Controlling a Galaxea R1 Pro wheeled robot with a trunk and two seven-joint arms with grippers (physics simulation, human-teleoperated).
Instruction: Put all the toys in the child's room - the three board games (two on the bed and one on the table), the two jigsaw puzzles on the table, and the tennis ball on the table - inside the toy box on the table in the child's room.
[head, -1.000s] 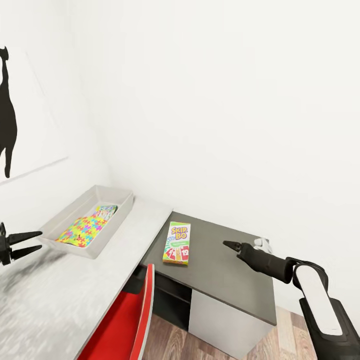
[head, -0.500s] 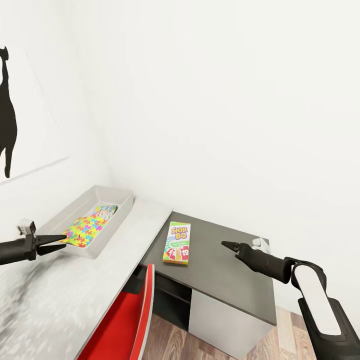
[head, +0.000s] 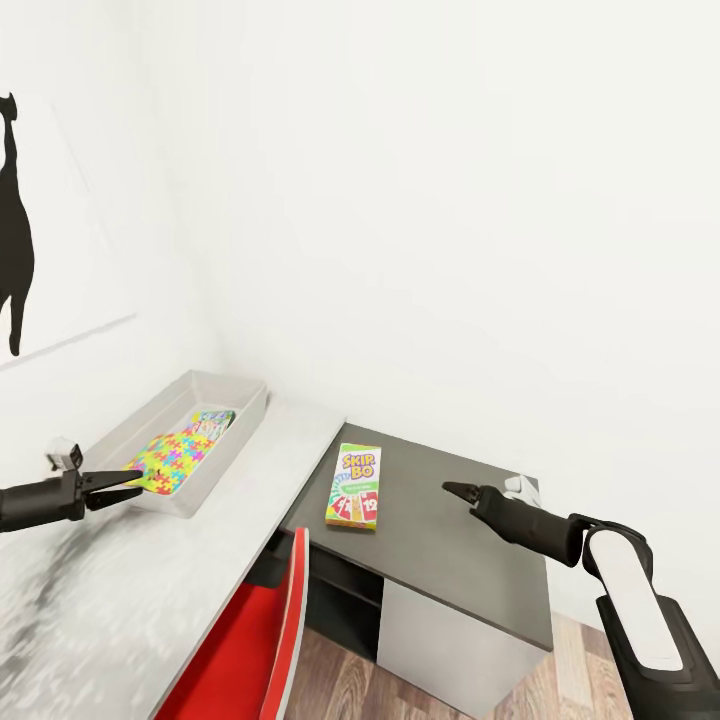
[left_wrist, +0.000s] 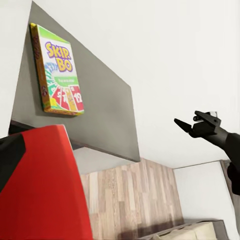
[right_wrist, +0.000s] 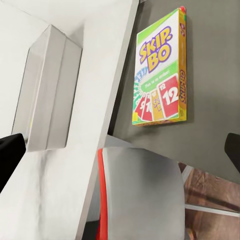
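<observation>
**A:** Where does the Skip-Bo box (head: 353, 486) sit?

**B:** Flat on the dark grey side unit (head: 450, 545), near the edge that meets the pale table (head: 150, 570). From the right gripper (head: 452, 489) it lies at about nine o'clock, well apart. The toy box (head: 240, 402) is farther on at about ten o'clock, with a jigsaw puzzle (head: 172, 460) and another colourful box already inside.

**A:** And the claws?

**B:** The right one is wide open, its tips far apart and holding nothing. The left gripper (head: 128, 483) is parted a little, empty, hovering just beside the near end of the toy box.

**A:** So the step in hand is fetching the Skip-Bo?

**B:** That is my reading. The right arm is the closer one. I'd keep the claw spread, then come down over the box's short side, since a flat box lying face-up offers little to pinch from above.

**A:** Risks?

**B:** The red-and-white chair (head: 262, 640) stands at six o'clock from the box, so approach from above, not from the front. Sliding the box to the unit's edge may help expose a side.
</observation>
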